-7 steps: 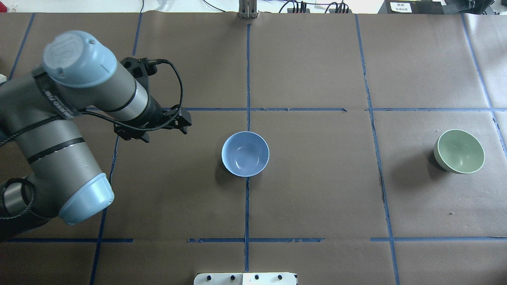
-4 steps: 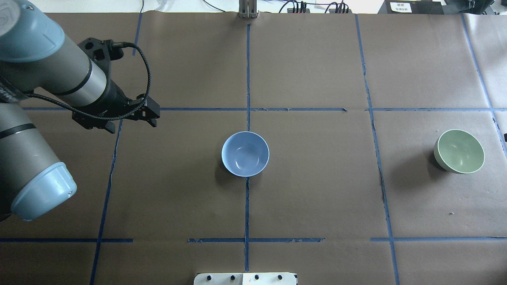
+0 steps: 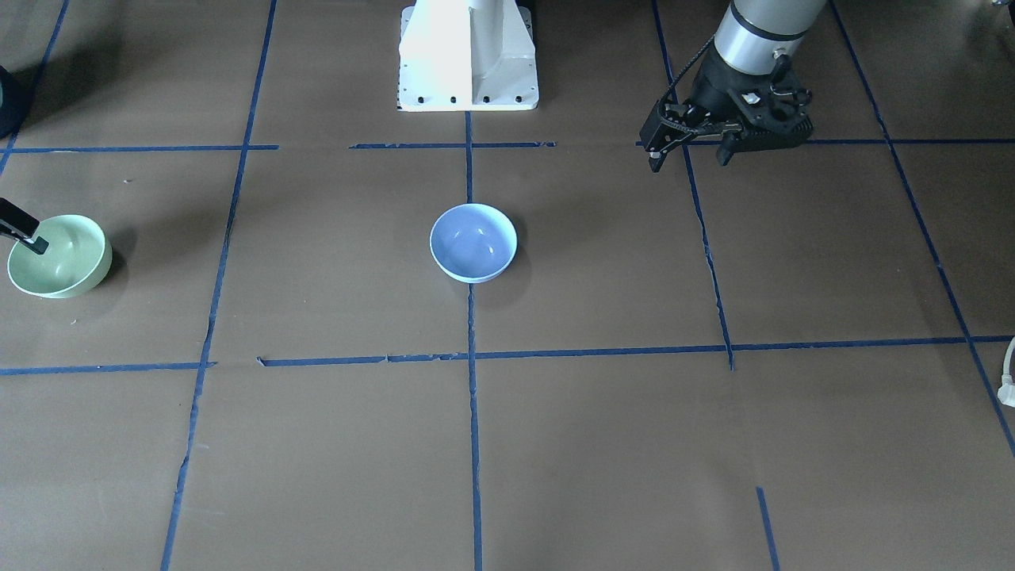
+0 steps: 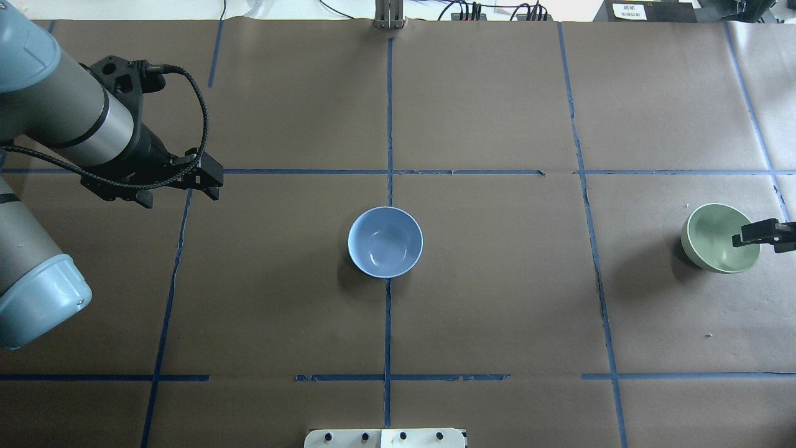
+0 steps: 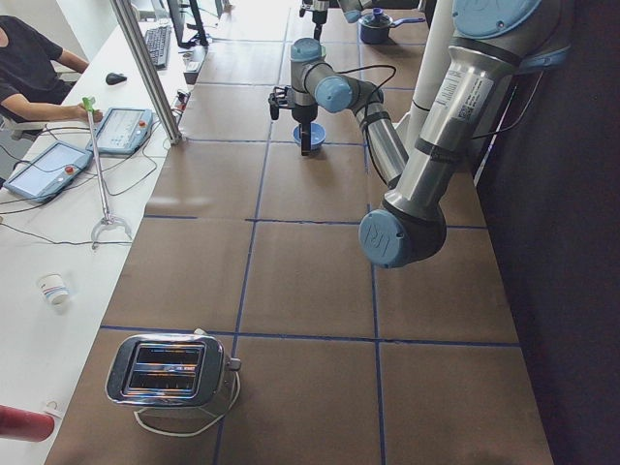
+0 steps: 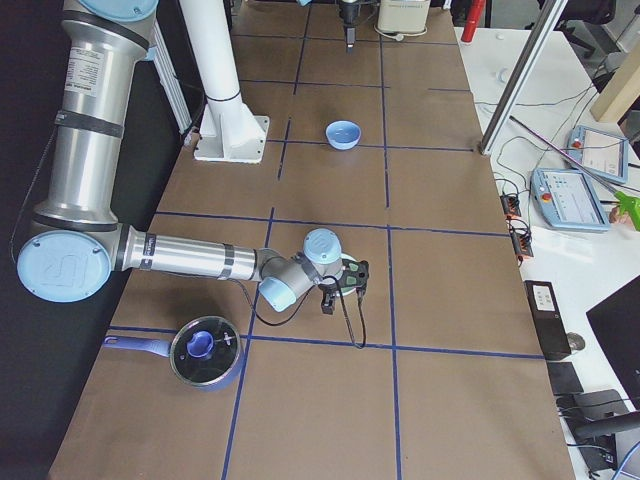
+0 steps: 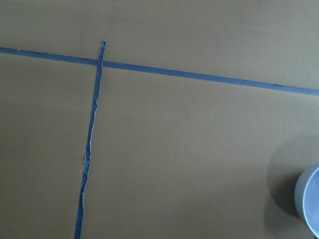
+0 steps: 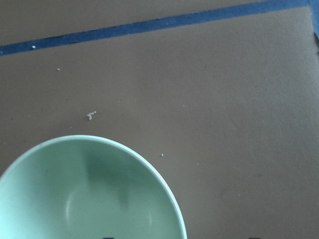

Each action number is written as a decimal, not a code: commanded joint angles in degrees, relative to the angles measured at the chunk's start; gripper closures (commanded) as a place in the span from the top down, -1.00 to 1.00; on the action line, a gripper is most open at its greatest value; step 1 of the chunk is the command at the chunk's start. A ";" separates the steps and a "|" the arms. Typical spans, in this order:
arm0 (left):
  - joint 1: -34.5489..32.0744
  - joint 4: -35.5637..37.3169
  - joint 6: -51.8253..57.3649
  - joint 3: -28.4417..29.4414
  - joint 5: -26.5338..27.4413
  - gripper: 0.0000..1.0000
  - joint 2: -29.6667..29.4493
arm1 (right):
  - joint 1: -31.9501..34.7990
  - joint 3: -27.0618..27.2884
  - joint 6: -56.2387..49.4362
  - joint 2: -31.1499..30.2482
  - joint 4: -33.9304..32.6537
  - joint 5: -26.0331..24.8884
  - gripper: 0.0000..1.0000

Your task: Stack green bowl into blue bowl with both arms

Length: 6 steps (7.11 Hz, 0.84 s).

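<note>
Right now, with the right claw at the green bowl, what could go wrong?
The right claw hangs over one rim of the green bowl; a thin pinch may slip or tip it.
The blue bowl sits far off at the table's middle, so a weak grip could fail during the carry.

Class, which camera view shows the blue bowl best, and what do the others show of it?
The overhead exterior view: the blue bowl sits centred, whole, unobstructed, its empty inside visible. Front-facing also shows it whole, more obliquely; exterior right, small and far; exterior left, partly hidden; left wrist, only an edge; right wrist, nothing.
</note>
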 commanded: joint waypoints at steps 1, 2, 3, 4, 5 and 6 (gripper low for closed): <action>-0.02 -0.07 0.15 0.03 0.10 1.00 0.05 | -0.34 -0.39 0.74 1.09 0.01 -0.29 -0.65; -0.02 -0.07 0.15 0.03 0.10 1.00 0.40 | -0.33 -0.48 0.83 1.36 0.01 0.06 -0.99; -0.02 -0.07 0.15 0.03 0.18 1.00 0.40 | -0.33 -0.48 0.83 1.63 0.01 0.49 -1.00; -0.02 -0.07 0.06 0.03 0.10 1.00 0.40 | -0.25 -0.22 0.83 1.54 0.10 0.76 -1.00; 0.07 -0.07 -0.03 0.12 0.10 1.00 0.49 | 0.88 0.57 1.00 1.80 0.19 3.29 -1.00; 0.07 -0.59 0.15 0.04 0.36 1.00 1.71 | 2.20 2.06 5.01 4.33 0.19 6.62 -1.00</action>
